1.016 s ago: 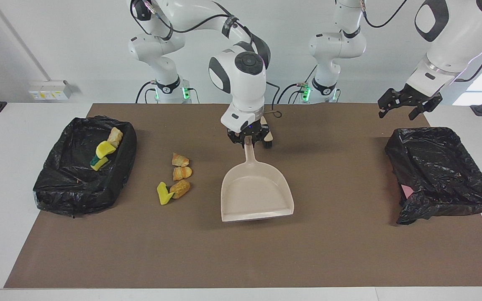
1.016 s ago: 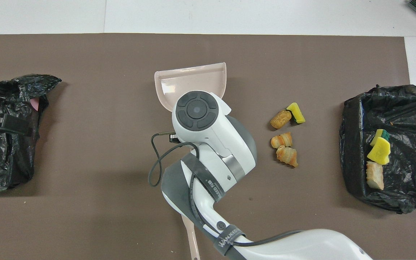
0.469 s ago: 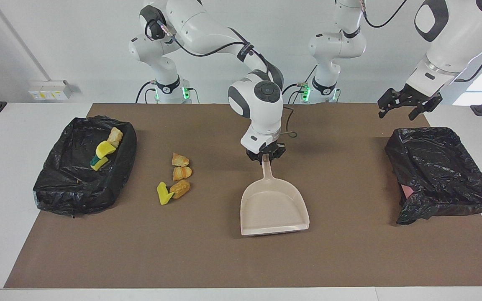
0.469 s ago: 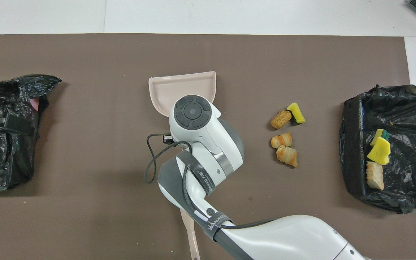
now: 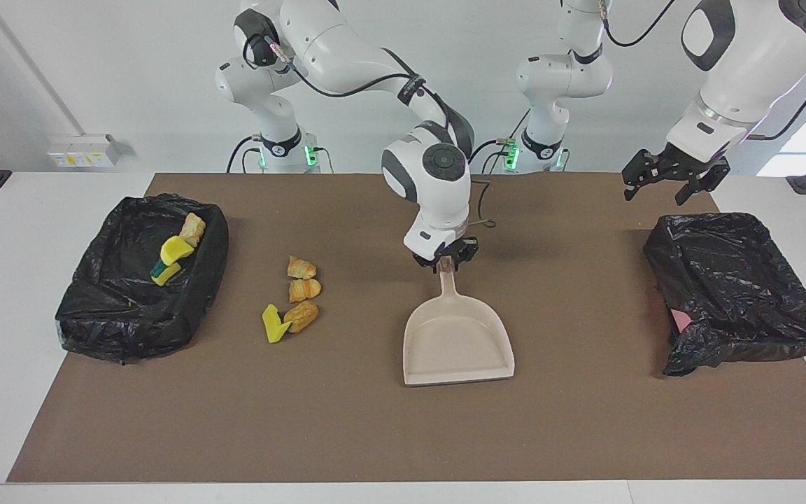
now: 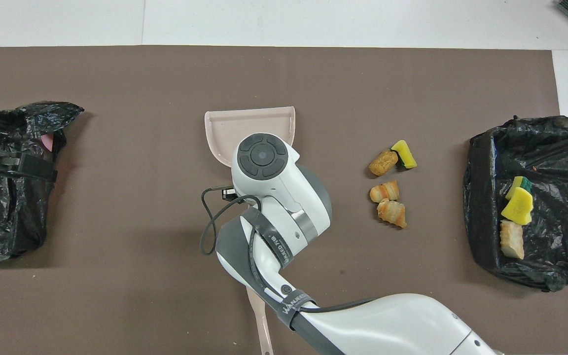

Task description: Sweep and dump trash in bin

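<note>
The beige dustpan (image 5: 459, 343) lies flat mid-mat, its mouth pointing away from the robots. My right gripper (image 5: 446, 262) is at the tip of its handle; in the overhead view the wrist hides this spot and only the dustpan's front (image 6: 249, 125) shows. Loose trash lies toward the right arm's end: three bread lumps (image 5: 304, 289) (image 6: 385, 191) and a yellow sponge scrap (image 5: 274, 324) (image 6: 404, 154). Three more pieces (image 5: 178, 250) lie in the black-lined bin (image 5: 95, 308) (image 6: 550, 148). My left gripper (image 5: 667, 183) hangs open and empty over the left arm's end.
A second black-lined bin (image 5: 732, 280) (image 6: 8, 212) stands at the left arm's end, below the left gripper. A beige brush handle (image 6: 260, 323) lies on the mat near the robots, partly under the right arm. A brown mat (image 5: 403, 434) covers the table.
The right arm has carried the dustpan away from the trash toward the left arm's end and lowered it onto the mat. The left gripper shifted slightly.
</note>
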